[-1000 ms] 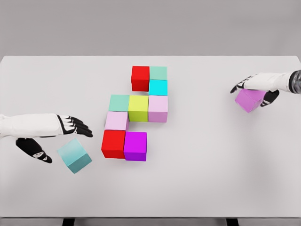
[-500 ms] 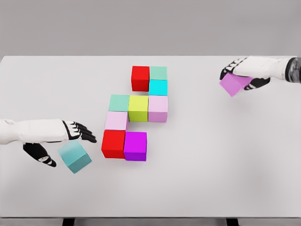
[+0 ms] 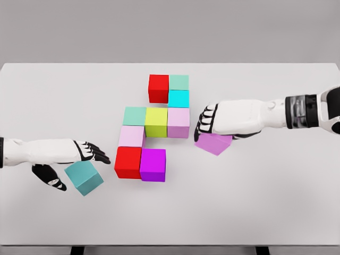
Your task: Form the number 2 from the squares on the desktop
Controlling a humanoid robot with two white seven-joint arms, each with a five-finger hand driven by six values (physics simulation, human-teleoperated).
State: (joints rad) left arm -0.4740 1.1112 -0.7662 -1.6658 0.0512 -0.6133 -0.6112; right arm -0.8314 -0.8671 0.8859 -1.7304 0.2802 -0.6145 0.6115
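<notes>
Partly built 2 [image 3: 155,126] at mid-table: red and green cubes on top, cyan below, a green-yellow-pink middle row, pale pink under its left end, red and magenta at the bottom. Bottom row one cube short on the right.

Violet cube [image 3: 213,143] under right hand [image 3: 223,121], fingers curled over it, tilted, just right of the pink cube. Step in hand: delivery to the gap beside magenta.

Teal cube [image 3: 83,177] between thumb and fingers of left hand [image 3: 74,155], resting on the table, not gripped, near the red corner.

Next: lower, square up, slide flush.
</notes>
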